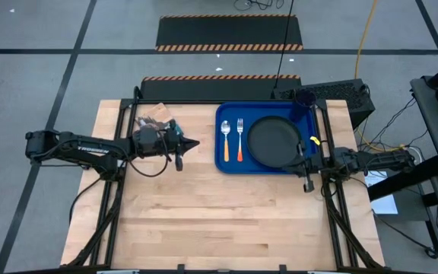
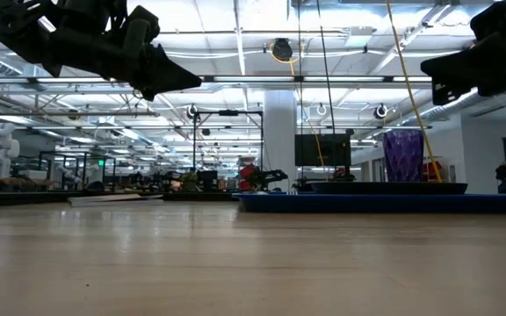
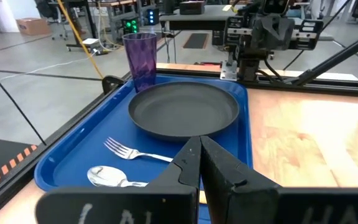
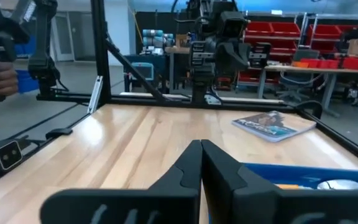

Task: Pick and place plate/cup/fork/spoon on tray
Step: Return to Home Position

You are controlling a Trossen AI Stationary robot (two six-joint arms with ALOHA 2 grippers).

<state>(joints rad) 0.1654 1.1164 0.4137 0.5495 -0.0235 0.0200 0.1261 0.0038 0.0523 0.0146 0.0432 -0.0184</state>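
The blue tray [image 1: 229, 164] lies at the table's far right. On it lie the black plate [image 1: 274, 141], the fork [image 1: 240, 138] and the spoon [image 1: 225, 140], side by side left of the plate. The purple cup [image 1: 305, 97] stands upright in the tray's far right corner; it also shows in the left wrist view [image 3: 140, 60]. My left gripper [image 1: 195, 143] is shut and empty, above the table left of the tray. My right gripper [image 1: 299, 162] is shut and empty, over the tray's near right corner.
A small printed booklet [image 1: 155, 122] lies at the table's far left, beside my left arm; it also shows in the right wrist view [image 4: 272, 126]. The near half of the wooden table [image 1: 219, 221] is bare wood.
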